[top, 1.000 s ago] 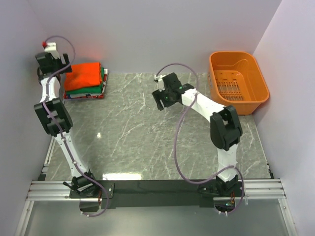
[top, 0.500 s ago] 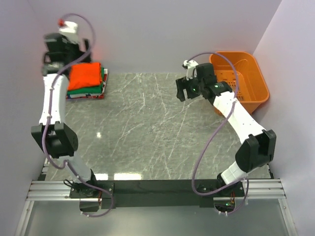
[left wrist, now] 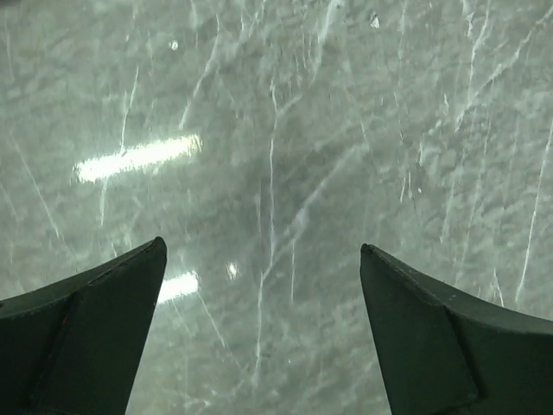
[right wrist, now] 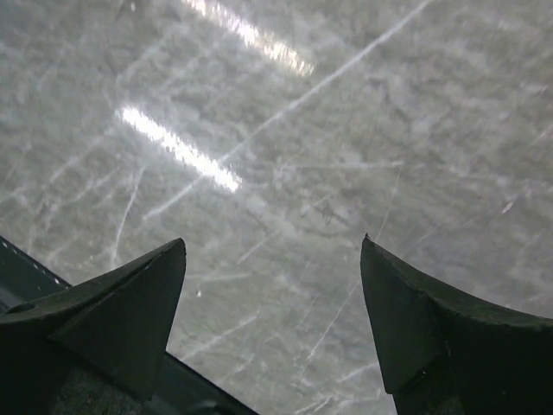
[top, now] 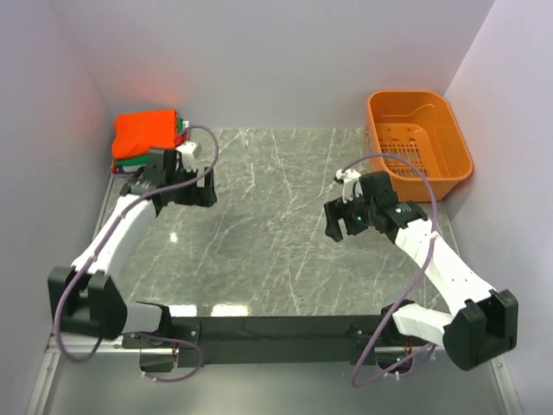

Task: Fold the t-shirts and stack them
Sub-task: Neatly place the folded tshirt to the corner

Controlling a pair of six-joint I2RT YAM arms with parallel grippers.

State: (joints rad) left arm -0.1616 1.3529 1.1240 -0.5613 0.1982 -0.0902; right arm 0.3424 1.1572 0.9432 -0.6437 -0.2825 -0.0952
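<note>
A stack of folded t-shirts (top: 145, 136) sits at the back left corner of the table, a bright orange-red one on top, with green and white/red layers beneath. My left gripper (top: 202, 188) is open and empty over the marble, just in front and to the right of the stack. My right gripper (top: 337, 222) is open and empty over the table right of the middle. Both wrist views show only bare marble between spread fingers (left wrist: 95, 337) (right wrist: 432, 328).
A rigid orange plastic basket (top: 420, 143) stands at the back right, nothing visible inside it. The grey marble tabletop (top: 259, 225) lies between the arms. Purple walls close in the back and both sides.
My left arm swung away from the stack to over the table in front of it. My right arm drew back from near the basket toward the table's middle right.
</note>
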